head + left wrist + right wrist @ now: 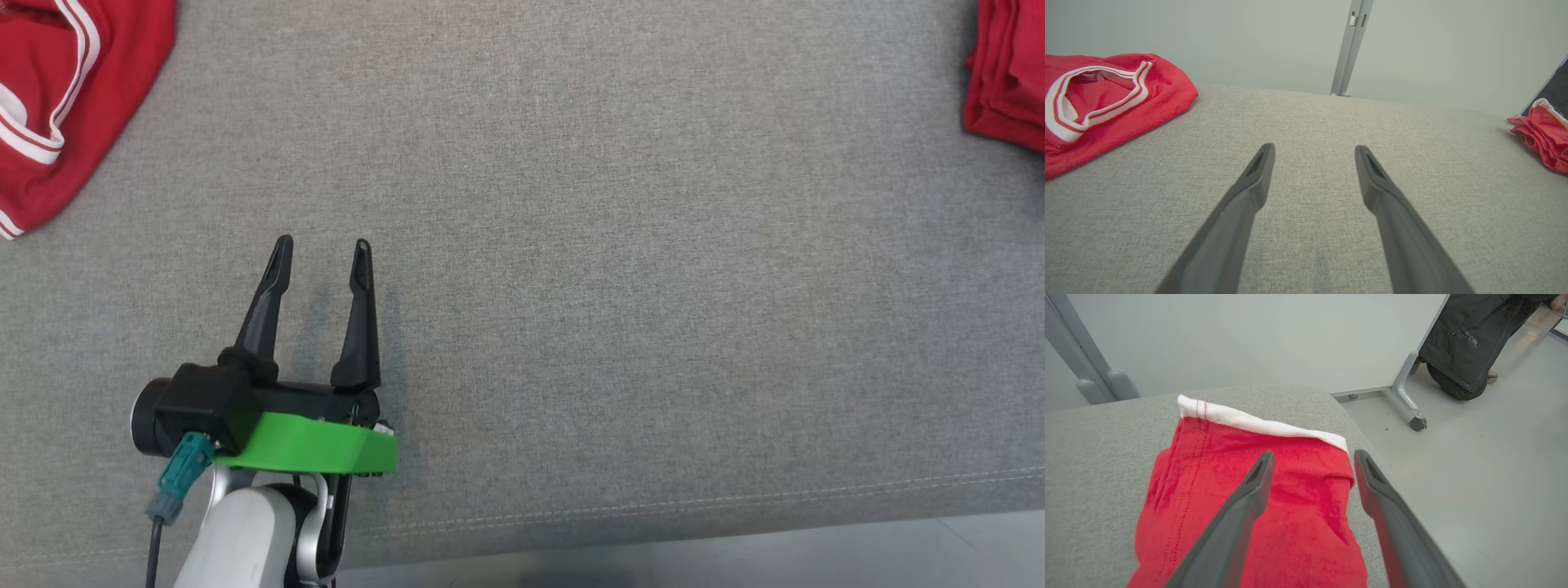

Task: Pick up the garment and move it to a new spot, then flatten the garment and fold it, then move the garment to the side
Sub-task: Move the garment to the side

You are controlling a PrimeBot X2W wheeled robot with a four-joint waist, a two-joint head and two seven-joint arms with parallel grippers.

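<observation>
Right end effector above edge-cropped garment

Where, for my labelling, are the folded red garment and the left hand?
folded red garment [1310,498], right wrist view, its red top layer.
left hand [322,243], head view, midway between its fingertips.

1. We see a bright green plate with rounded corners at our left wrist.
2. Just above the green plate sits a black housing, round and silver-rimmed at its left end.
3. From it rise the left gripper and its two long, tapering black fingers, slotted near the tips.
4. Left of the green plate, a teal connector carries a dark cable.
5. Below the green plate, our forearm is smooth and white.
6. Our right gripper has the same dark slotted fingers.
</observation>
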